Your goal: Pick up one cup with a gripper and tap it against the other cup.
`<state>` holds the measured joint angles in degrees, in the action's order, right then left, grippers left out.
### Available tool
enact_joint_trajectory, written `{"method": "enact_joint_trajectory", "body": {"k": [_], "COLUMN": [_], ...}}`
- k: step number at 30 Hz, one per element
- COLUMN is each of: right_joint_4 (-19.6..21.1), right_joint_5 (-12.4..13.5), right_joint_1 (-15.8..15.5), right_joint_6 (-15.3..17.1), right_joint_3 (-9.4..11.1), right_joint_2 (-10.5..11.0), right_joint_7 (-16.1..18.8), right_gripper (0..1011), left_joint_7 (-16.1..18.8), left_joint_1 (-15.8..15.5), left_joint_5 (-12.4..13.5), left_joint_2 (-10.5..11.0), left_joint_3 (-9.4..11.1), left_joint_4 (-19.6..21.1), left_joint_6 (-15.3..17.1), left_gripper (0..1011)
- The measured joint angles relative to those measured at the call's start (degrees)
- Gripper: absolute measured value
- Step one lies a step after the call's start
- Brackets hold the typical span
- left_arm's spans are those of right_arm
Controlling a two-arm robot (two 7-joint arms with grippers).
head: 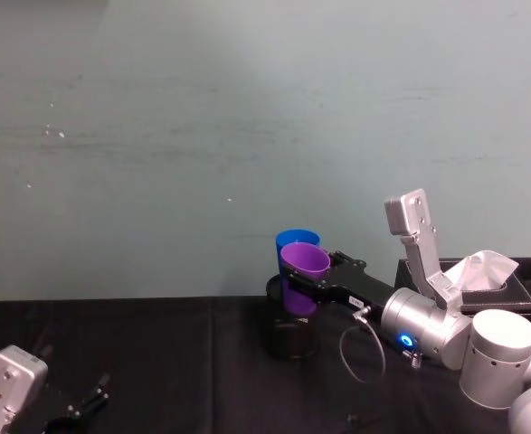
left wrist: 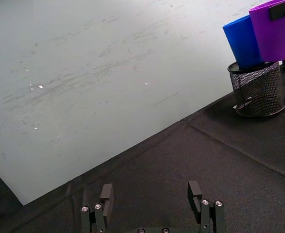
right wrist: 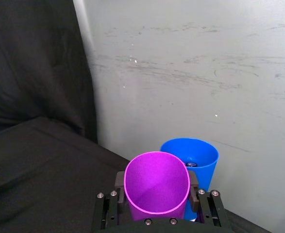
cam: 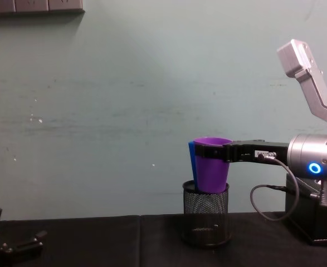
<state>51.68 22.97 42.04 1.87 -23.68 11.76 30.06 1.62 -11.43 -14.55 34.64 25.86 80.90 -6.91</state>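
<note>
Purple cup held beside the blue cup

The left gripper (left wrist: 151, 188) sits idle low over the table (left wrist: 191, 155), fingers spread wide. Farther off, the right gripper (right wrist: 157, 180) clamps the purple cup (cam: 210, 175) just under its rim, over the mesh pen holder (cam: 206, 219). The blue cup (right wrist: 200, 153) stands in the holder right behind; contact unclear. The plastic looks light, stiff and slick, so a high, moderate grip suits it.
</note>
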Motion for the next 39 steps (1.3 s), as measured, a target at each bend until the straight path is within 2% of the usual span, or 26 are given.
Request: {"method": "enact_joint_trajectory", "body": {"k": [39], "right_joint_4": [0.0], "right_joint_5": [0.0], "right_joint_1": [0.0], "right_joint_6": [0.0], "right_joint_3": [0.0], "right_joint_2": [0.0], "right_joint_7": [0.0], "right_gripper": [735], "left_joint_7": [0.0], "left_joint_1": [0.0], "left_joint_5": [0.0], "left_joint_2": [0.0], "left_joint_3": [0.0], "left_joint_4": [0.0], "left_joint_6": [0.0], "left_gripper": [1000]}}
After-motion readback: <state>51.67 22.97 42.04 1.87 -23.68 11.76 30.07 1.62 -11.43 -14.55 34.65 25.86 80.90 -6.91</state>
